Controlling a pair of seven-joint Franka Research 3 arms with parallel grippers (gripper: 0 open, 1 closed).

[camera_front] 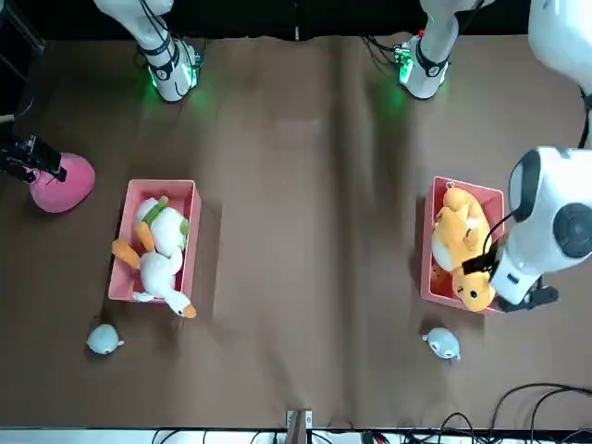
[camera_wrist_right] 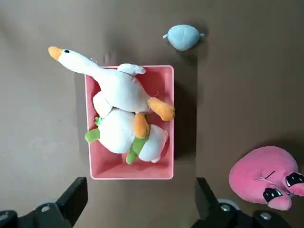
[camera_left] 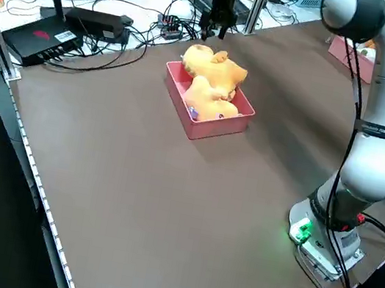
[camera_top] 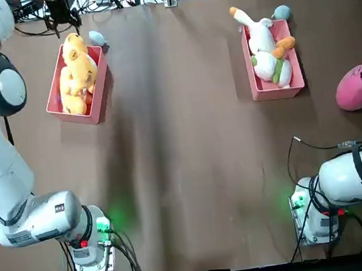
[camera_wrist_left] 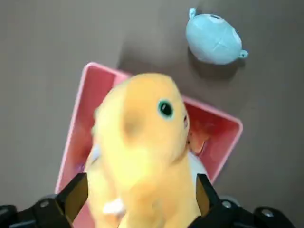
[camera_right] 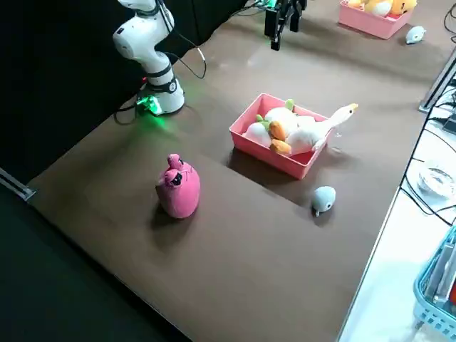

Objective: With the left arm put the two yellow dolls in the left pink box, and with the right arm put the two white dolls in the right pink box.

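Note:
The left pink box point(camera_top: 73, 117) holds two yellow dolls: one point(camera_top: 78, 58) lies on top with its head at the far rim, the other point(camera_top: 73, 99) lies under it. My left gripper point(camera_top: 61, 18) hangs open just above the upper yellow doll point(camera_wrist_left: 142, 137), one finger on each side. In the right pink box point(camera_top: 278, 90) lie a white goose doll point(camera_top: 258, 32), its neck over the far rim, and a white doll point(camera_top: 270, 66) with green parts. My right gripper point(camera_wrist_right: 140, 204) is open, high over the table near that box point(camera_wrist_right: 130, 173), holding nothing.
A pink round doll point(camera_top: 358, 86) sits on the table right of the right box. A small blue-grey doll lies beyond each box, one point(camera_top: 96, 38) by the left box and one point(camera_top: 281, 12) by the right box. Cables run along the far edge.

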